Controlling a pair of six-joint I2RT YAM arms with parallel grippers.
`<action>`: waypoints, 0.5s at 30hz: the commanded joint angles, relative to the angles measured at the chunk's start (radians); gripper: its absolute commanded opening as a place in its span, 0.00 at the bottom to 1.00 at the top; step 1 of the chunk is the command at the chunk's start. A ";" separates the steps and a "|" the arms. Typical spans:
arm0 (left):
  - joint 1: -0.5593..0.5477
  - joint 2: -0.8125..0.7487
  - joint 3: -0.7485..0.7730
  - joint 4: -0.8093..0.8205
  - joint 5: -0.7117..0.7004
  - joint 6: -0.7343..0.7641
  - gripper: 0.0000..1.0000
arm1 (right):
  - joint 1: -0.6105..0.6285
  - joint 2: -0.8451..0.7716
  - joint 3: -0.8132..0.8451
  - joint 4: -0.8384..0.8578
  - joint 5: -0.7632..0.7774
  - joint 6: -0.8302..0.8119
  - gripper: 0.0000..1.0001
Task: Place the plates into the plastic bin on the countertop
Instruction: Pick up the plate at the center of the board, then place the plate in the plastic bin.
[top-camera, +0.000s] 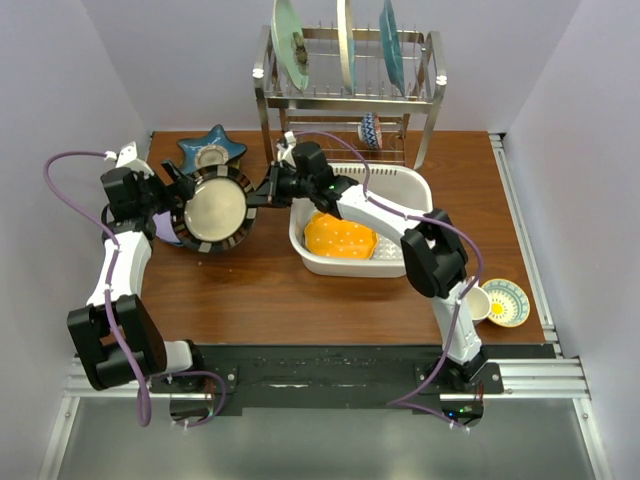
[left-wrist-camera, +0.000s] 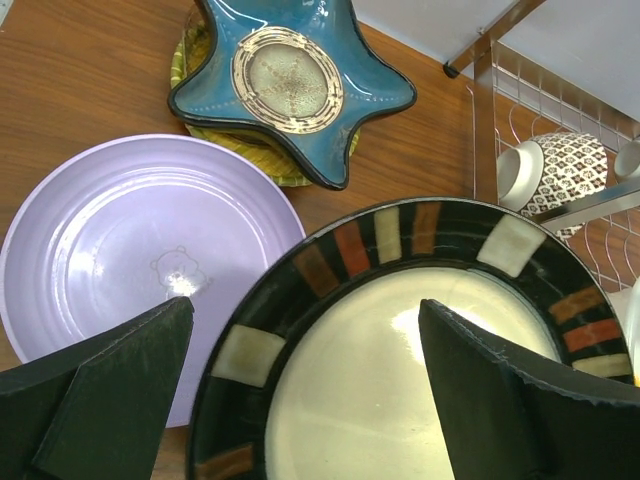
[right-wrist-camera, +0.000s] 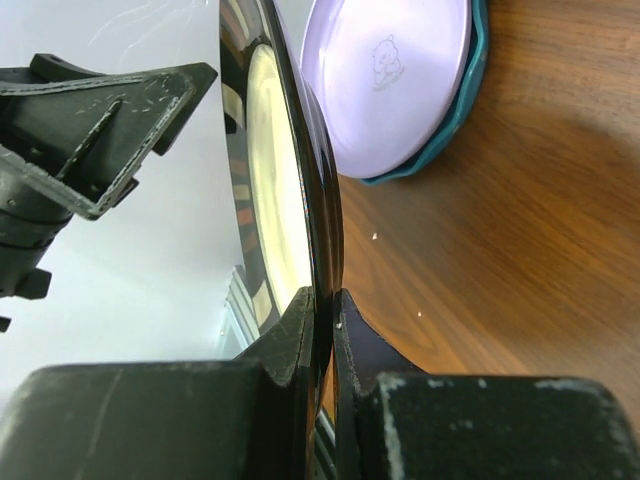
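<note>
Right gripper (top-camera: 267, 189) pinched the black-rimmed cream round plate (top-camera: 214, 208) at 3 o'clock, toward the white plastic bin (top-camera: 343, 267); left gripper (top-camera: 176, 209) gaped wide.

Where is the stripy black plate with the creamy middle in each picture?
Top external: the black-rimmed plate sits left of centre.
Left wrist: bottom right, seen between the open left fingers.
Right wrist: edge-on, centre-left, pinched by the right fingers.
Shared landmark: the lavender plate, beside it in both wrist views.
</note>
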 joint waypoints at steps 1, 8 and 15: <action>0.007 -0.038 -0.002 0.035 -0.024 0.002 1.00 | -0.024 -0.164 -0.013 0.175 -0.077 0.044 0.00; 0.009 -0.048 -0.005 0.043 -0.015 0.000 1.00 | -0.047 -0.236 -0.094 0.170 -0.069 0.024 0.00; 0.009 -0.049 -0.005 0.043 -0.010 0.002 1.00 | -0.086 -0.294 -0.154 0.161 -0.069 0.010 0.00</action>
